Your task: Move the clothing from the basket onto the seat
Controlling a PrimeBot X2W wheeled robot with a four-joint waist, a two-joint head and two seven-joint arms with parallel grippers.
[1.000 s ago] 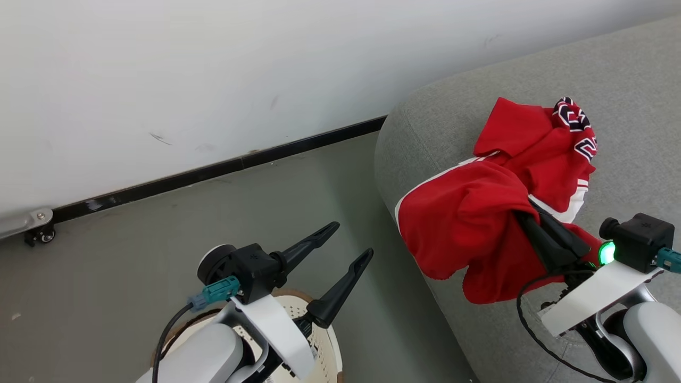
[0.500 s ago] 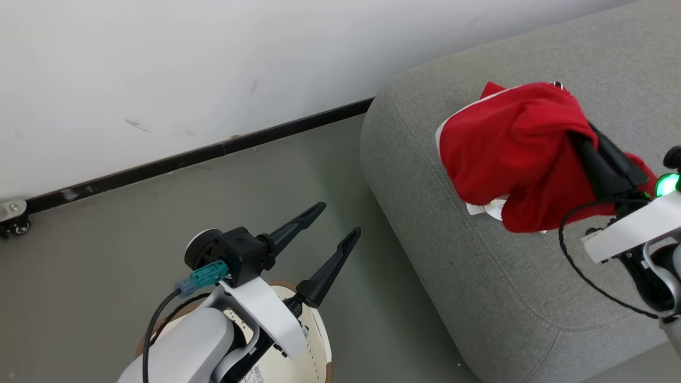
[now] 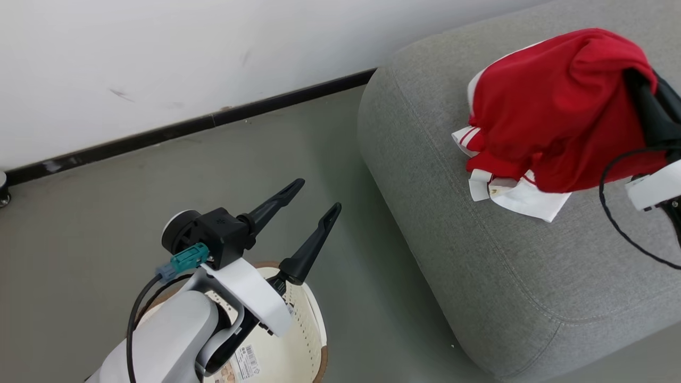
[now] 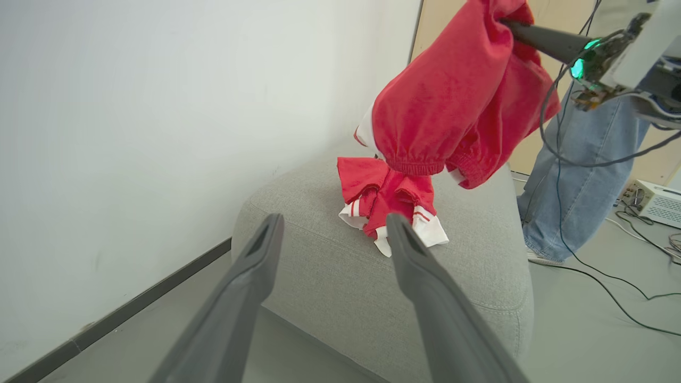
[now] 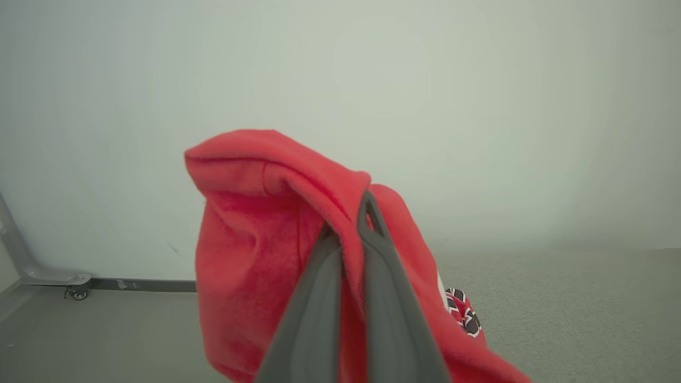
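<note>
White wall [image 3: 159, 53], black baseboard [image 3: 186, 125], grey floor [image 3: 80, 223]; person's jeans-clad legs [image 4: 585, 175], white box [image 4: 659, 205] nearby.

In my view: clothing [image 3: 553, 106], red, white trim with red stripes, navy white-edged numerals; seat [image 3: 479, 276], plain grey; basket [image 3: 306, 324], cream-white, dotted with holes, brown rim; my left gripper [image 3: 316, 195], black fingers; floor [image 3: 106, 223], grey-green; wall [image 3: 159, 53], white; skirting [image 3: 239, 109], black.

My left arm [image 3: 175, 335] covers most of the basket [image 3: 311, 319], cut by the head view's bottom edge; its label [image 3: 246, 361] is too small to read. In that view the clothing [image 3: 553, 106] hides my right gripper [image 5: 348, 215] tips. A person [image 4: 580, 175] is cut off above the legs.
</note>
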